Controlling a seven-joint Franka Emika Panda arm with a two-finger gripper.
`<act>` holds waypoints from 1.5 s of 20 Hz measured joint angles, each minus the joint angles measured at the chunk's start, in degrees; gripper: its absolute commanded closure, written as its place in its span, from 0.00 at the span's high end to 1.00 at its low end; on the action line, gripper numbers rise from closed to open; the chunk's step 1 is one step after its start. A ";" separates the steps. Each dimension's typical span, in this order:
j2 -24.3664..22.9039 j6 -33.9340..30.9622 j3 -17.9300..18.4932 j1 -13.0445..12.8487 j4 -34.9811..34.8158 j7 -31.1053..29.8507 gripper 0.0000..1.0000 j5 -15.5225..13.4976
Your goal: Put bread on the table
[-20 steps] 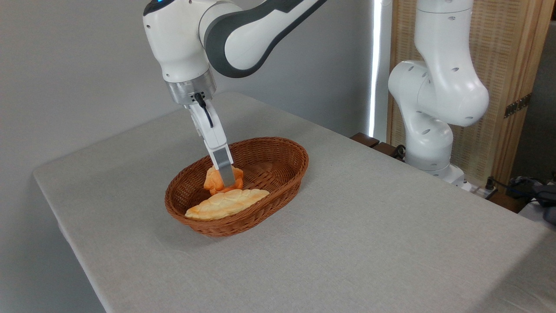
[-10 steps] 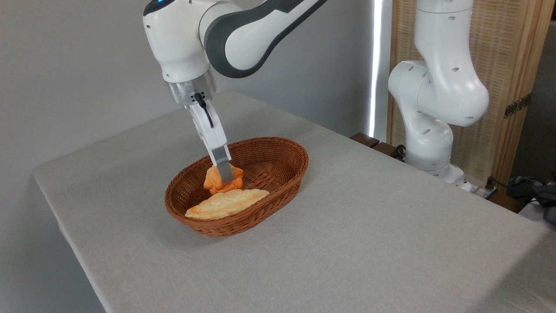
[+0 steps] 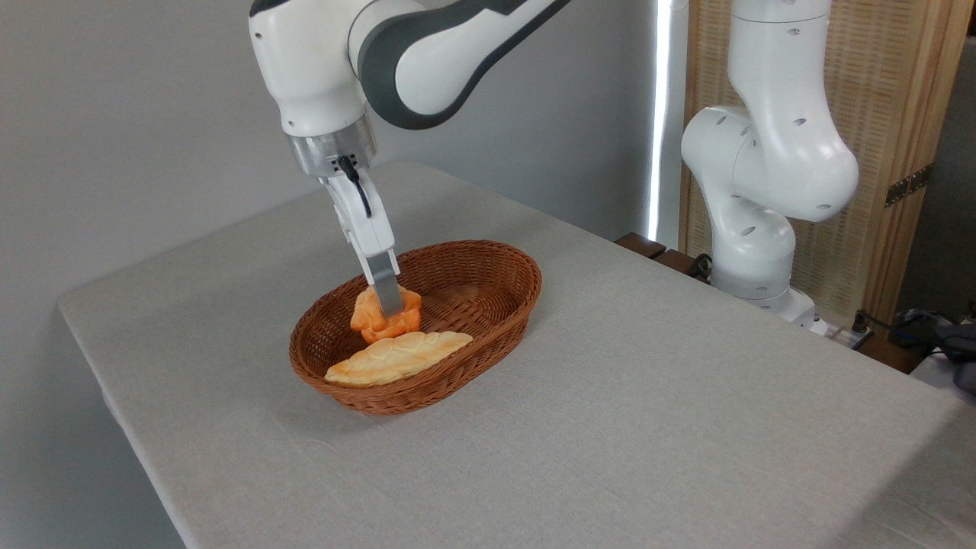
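The bread [image 3: 385, 315] is a small orange bun, and it sits between the jaws [image 3: 389, 303], which are closed on it from above. It seems to be raised a little from the floor of the basket [image 3: 488, 320], but it is still inside the rim, in the back left part of the basket. Just in front of it, low in the basket, lies a longer pale loaf [image 3: 396, 357], with its long axis along the basket, from front left to back right. I cannot tell if the bun still touches this loaf.

The basket stands near the left end of the tabletop [image 3: 648, 427], and much free cloth is to the right and toward the front edge. So the bun must first go up over the rim, then sideways to the free cloth.

The arm comes from the upper right, bends over the basket, and the thin finger points down and slightly to the right. A second white arm stands behind the right edge, well apart.
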 measured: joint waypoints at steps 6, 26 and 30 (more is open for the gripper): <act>-1.06 -2.66 0.80 0.41 3.30 -0.01 0.43 -0.14; 1.53 -4.67 17.82 1.24 5.49 4.38 1.00 0.02; 2.81 -4.67 18.00 1.25 5.50 4.40 1.00 2.42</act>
